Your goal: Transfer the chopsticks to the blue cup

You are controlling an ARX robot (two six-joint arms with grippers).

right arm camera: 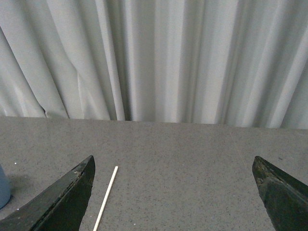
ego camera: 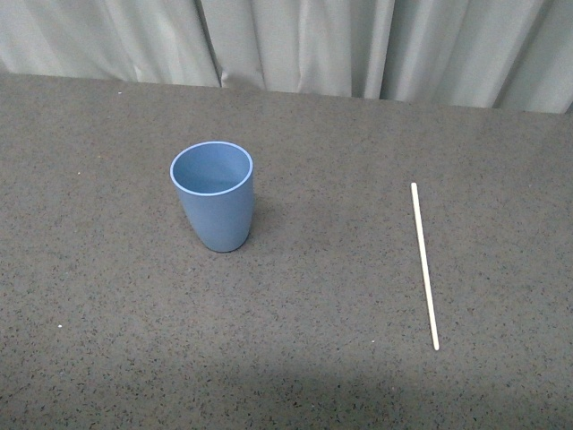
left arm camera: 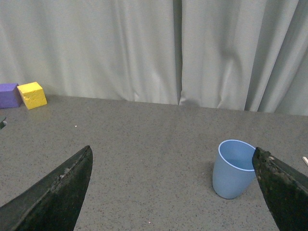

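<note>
The blue cup (ego camera: 213, 194) stands upright and empty on the grey table, left of centre in the front view. It also shows in the left wrist view (left arm camera: 233, 168), close to one finger. The chopstick (ego camera: 424, 265), a thin cream-white stick, lies flat on the table to the right of the cup. Its far end shows in the right wrist view (right arm camera: 106, 198). My left gripper (left arm camera: 172, 156) is open and empty above the table, back from the cup. My right gripper (right arm camera: 173, 163) is open and empty, with the chopstick near one finger. Neither arm shows in the front view.
A yellow block (left arm camera: 32, 95) and a purple block (left arm camera: 8, 95) sit at the table's far edge by the curtain in the left wrist view. A pale curtain (ego camera: 295, 45) hangs along the back of the grey table (ego camera: 107, 313).
</note>
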